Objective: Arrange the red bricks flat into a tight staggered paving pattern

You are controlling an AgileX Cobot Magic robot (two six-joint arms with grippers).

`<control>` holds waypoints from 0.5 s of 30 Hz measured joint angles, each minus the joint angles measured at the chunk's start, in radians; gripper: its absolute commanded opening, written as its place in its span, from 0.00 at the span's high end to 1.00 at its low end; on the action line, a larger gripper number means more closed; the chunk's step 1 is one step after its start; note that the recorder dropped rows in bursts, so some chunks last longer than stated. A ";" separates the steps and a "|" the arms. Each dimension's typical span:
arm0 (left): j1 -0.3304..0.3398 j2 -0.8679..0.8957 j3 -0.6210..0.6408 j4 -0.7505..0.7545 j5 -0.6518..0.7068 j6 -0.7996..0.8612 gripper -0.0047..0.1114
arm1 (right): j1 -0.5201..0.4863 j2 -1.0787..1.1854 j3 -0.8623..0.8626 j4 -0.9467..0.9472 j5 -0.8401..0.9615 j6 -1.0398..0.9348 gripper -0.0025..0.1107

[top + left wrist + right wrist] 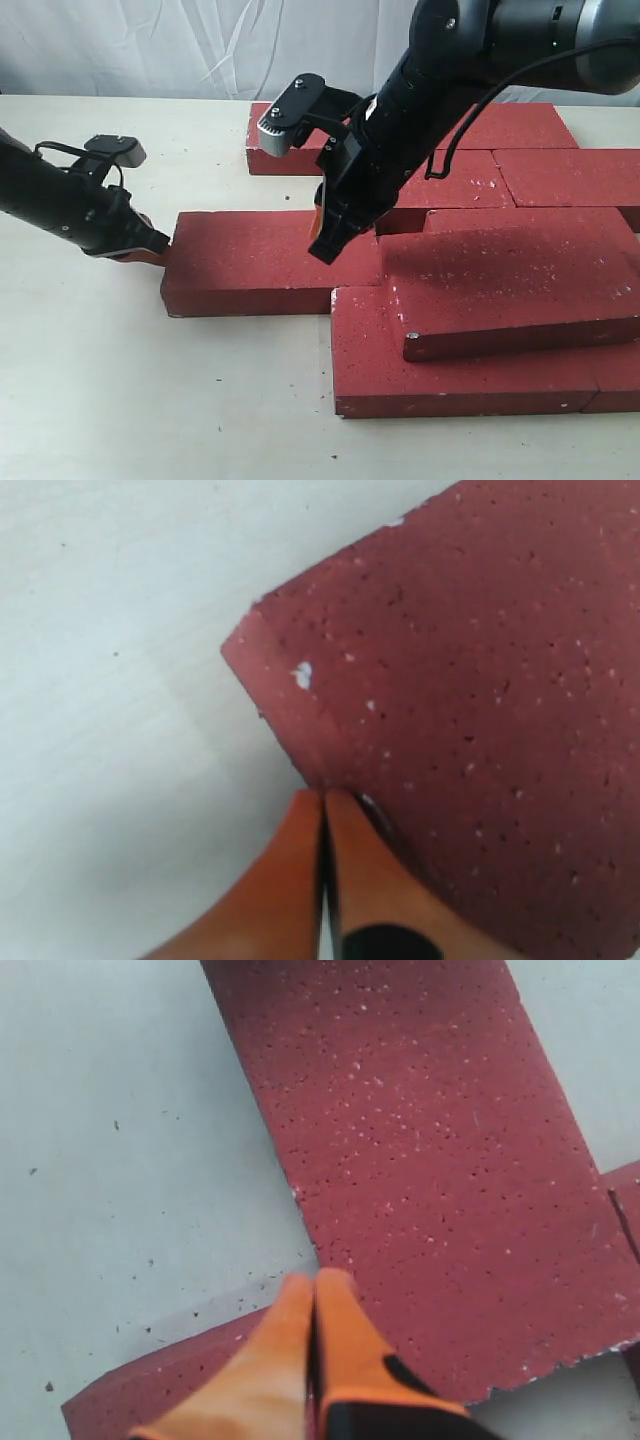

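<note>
Several red bricks lie on the pale table (90, 380). One brick (265, 265) lies flat and sticks out to the left of the group. My left gripper (150, 250) is shut and empty, its tips pressed against that brick's left end near a corner (470, 680); the left gripper's orange tips (323, 798) touch its side. My right gripper (325, 238) is shut and empty, and hangs over the same brick's (430, 1160) front long edge, near its right end. The right gripper's tips (315, 1282) meet at that edge. Another brick (510, 290) rests tilted on top of its neighbours.
Back rows of bricks (520, 125) (450, 185) (570, 175) lie flat, with one (290, 140) at the back left. A front brick (450, 375) lies under the tilted one. A white curtain (150, 45) hangs behind. Bare table spreads left and in front.
</note>
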 measured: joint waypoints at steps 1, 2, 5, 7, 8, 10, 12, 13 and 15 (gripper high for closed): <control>-0.007 0.000 0.000 -0.005 -0.010 0.000 0.96 | 0.000 0.000 0.000 -0.005 0.000 0.002 0.99; -0.015 0.000 0.000 -0.007 -0.023 0.000 0.96 | 0.000 0.000 0.000 -0.008 0.000 0.006 0.99; -0.038 0.000 0.000 -0.016 -0.055 0.000 0.96 | -0.003 0.000 0.000 -0.028 0.000 0.016 0.99; -0.048 0.000 0.000 -0.026 -0.071 0.000 0.96 | -0.010 0.000 0.000 -0.030 0.000 0.018 0.99; -0.055 0.000 0.000 -0.027 -0.078 0.000 0.96 | -0.014 0.000 0.000 -0.030 0.000 0.018 0.99; -0.066 0.000 0.000 -0.032 -0.088 0.000 0.96 | -0.031 0.000 0.000 -0.030 0.000 0.020 0.99; -0.080 0.000 0.000 -0.032 -0.101 0.000 0.96 | -0.050 0.000 0.000 -0.030 0.000 0.023 0.99; -0.091 0.000 0.000 -0.038 -0.106 0.000 0.96 | -0.060 0.000 0.000 -0.030 0.000 0.026 0.99; -0.111 0.000 0.000 -0.051 -0.110 0.000 0.96 | -0.082 0.000 0.000 -0.030 0.000 0.034 0.99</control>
